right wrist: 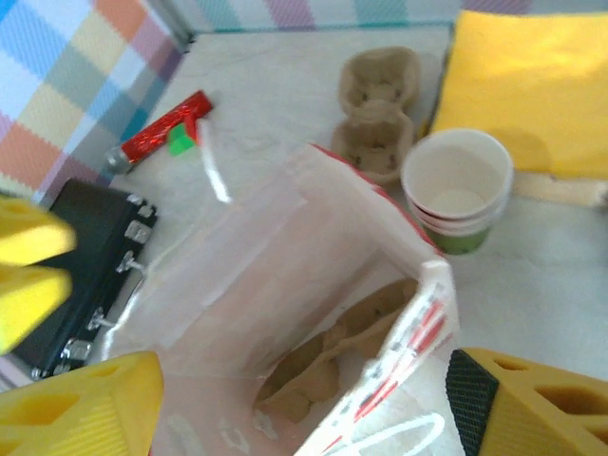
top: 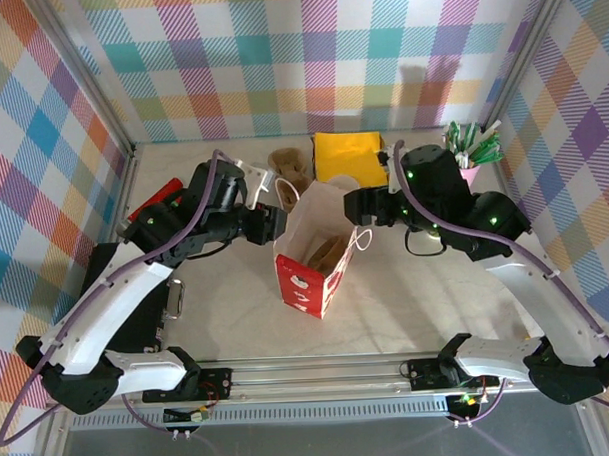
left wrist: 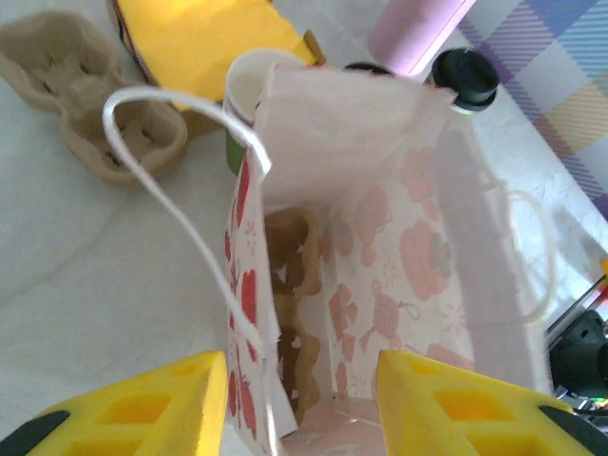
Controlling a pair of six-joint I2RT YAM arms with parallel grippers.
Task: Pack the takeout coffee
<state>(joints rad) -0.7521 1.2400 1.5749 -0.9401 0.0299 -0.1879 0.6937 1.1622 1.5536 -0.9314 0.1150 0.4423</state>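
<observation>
**Open bag on counter, coffee outside it**

- Bag (top: 310,250): paper, red print outside and pale inside, standing open at mid-counter (top: 407,304) between the two arms. White cord handles on both sides.
- Carrier (top: 323,253): brown pulp, lying inside the bag.
- Coffee (left wrist: 465,76): black lid uppermost, standing on the counter outside the bag, just past its far corner and beside the pink holder (left wrist: 418,24). Its body is mostly hidden behind the bag's rim.
- Left pincer (left wrist: 302,380): yellow fingers apart, gripping nothing, poised over the bag's near edge, one handle loop just ahead of it.
- Right pincer (right wrist: 304,389): fingers wide apart, astride the bag's opposite rim, not clamped on it.
- Cup stack (right wrist: 458,190): lidless, white over green, upright just behind the bag.
- Spare carrier (top: 287,167): empty, behind the bag, next to the yellow pack (top: 349,156).
- Red wrapper (right wrist: 161,128) and black case (right wrist: 85,256): at the counter's left side, well apart from the bag.
</observation>
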